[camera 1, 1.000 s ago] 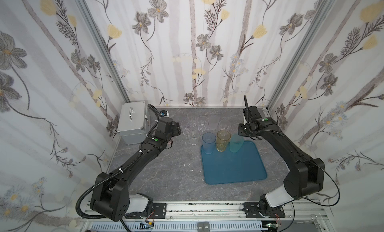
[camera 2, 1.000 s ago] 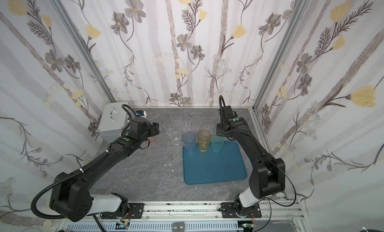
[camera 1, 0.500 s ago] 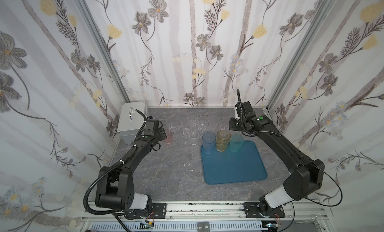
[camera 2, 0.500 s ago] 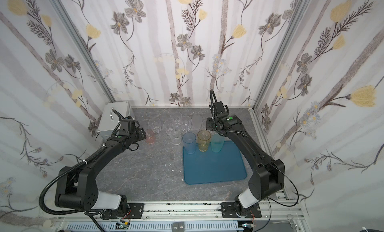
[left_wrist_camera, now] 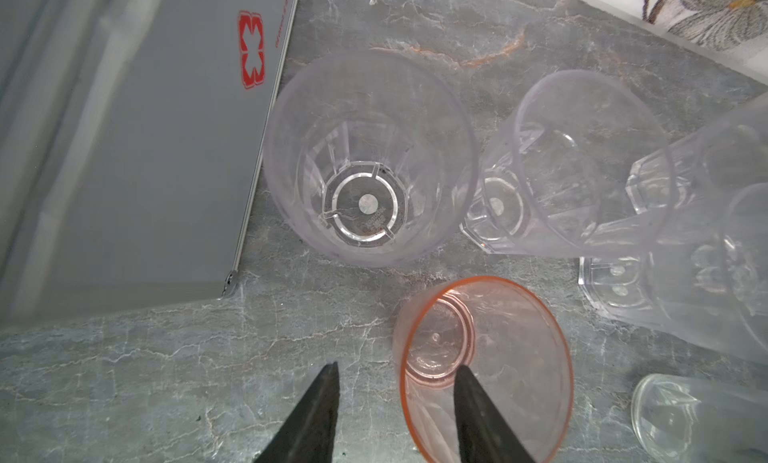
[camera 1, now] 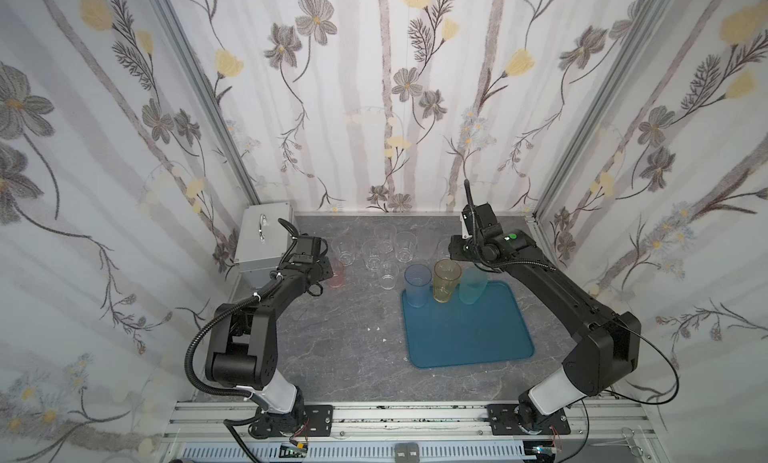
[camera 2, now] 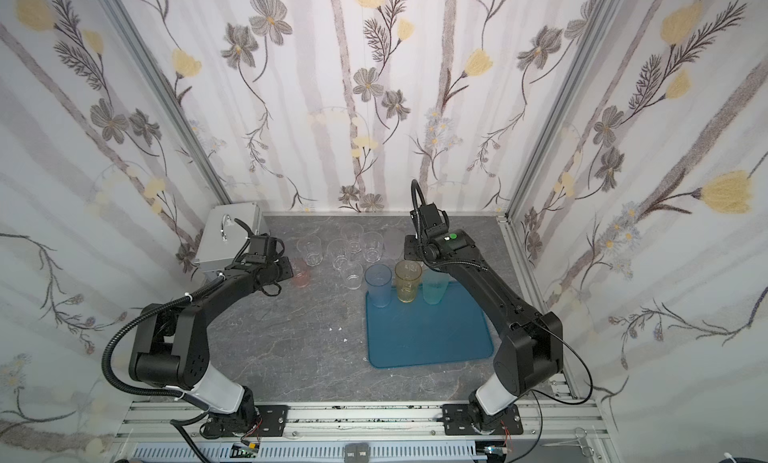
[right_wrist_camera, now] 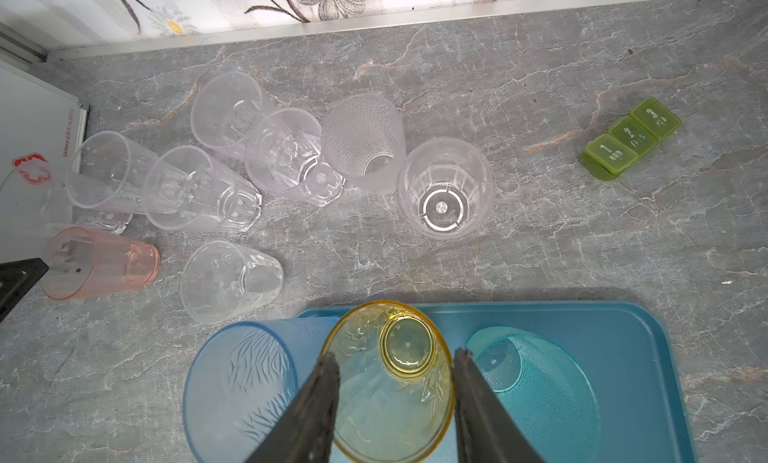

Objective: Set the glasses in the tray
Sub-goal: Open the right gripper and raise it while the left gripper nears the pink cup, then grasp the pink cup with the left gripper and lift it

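Item: pink glass (left_wrist_camera: pixel 498 357), on worktop (camera 1: pixel 345 315) — pick-up step. Left gripper (left_wrist_camera: pixel 395 367) parted, straddling its rim; right gripper (right_wrist_camera: pixel 395 355) parted, empty. Next — pinch, lift, carry to tray (camera 1: pixel 469 336).

Embossed on the lids of a green pill organizer (right_wrist_camera: pixel 629 139), one per compartment: "1 MON", "2 TUES", "3 WED". Printed on the silver metal case (left_wrist_camera: pixel 124 149): a red cross-shaped emblem (left_wrist_camera: pixel 251 49), with small red lettering alongside, too blurred to read. Moulded into the base of a clear faceted glass (left_wrist_camera: pixel 368 157): tiny lettering, illegible.
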You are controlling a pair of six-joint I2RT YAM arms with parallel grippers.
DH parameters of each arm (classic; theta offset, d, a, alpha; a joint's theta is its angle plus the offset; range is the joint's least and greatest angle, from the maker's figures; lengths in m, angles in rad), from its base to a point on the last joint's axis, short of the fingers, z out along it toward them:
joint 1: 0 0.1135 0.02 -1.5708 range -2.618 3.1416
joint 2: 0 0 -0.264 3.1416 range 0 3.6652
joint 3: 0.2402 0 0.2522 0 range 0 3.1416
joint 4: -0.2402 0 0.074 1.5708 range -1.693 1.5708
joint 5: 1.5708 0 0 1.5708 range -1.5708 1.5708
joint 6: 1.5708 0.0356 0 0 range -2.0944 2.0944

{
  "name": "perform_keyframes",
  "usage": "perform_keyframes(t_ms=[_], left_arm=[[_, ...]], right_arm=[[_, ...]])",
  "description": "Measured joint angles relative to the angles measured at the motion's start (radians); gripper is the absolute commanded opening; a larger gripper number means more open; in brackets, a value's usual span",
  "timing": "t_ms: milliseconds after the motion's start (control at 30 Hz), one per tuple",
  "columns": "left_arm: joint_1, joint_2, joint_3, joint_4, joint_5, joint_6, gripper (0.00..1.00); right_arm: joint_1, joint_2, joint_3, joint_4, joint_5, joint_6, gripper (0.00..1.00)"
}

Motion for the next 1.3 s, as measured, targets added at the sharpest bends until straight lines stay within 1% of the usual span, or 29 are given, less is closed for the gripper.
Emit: perform_keyframes(t_ms=[167,333,433,500,567,733,967,1033,1133,1200,1300], left_arm=[[-0.001,0.028,0.009,0.000,0.000,-0.001,0.33],[-0.005,0.050,0.009,0.002,0.000,-0.001,0.22],[-0.006,0.051,0.000,0.006,0.000,-0.001,0.15],[-0.008,0.048,-0.012,0.006,0.000,-0.003,0.06],[-0.012,0.037,-0.024,0.006,0.001,-0.004,0.00],[-0.029,-0.011,-0.050,-0.005,0.017,-0.004,0.00],[-0.060,-0.126,-0.064,-0.070,0.017,-0.004,0.00],[-0.089,-0.158,-0.050,-0.100,0.016,-0.010,0.00],[-0.162,-0.177,0.003,-0.115,-0.004,-0.026,0.00],[-0.227,-0.168,0.056,-0.118,-0.020,-0.047,0.00],[-0.312,-0.117,0.138,-0.114,-0.051,-0.072,0.00]], right_arm=[[0.006,0.001,0.000,0.010,0.000,0.007,0.45],[0.017,0.002,-0.006,0.019,0.000,0.019,0.42],[0.024,0.002,-0.017,0.026,-0.001,0.026,0.42],[0.026,0.002,-0.019,0.030,-0.007,0.026,0.41],[0.029,0.002,-0.021,0.038,-0.007,0.027,0.41],[0.032,0.002,-0.026,0.059,-0.006,0.034,0.40],[0.040,0.002,-0.006,0.074,-0.015,0.050,0.40],[0.055,0.006,-0.006,0.082,-0.027,0.060,0.40],[0.085,0.011,-0.006,0.106,-0.037,0.071,0.40],[0.106,0.019,0.001,0.114,-0.056,0.085,0.40],[0.137,0.031,0.014,0.134,-0.056,0.103,0.40]])
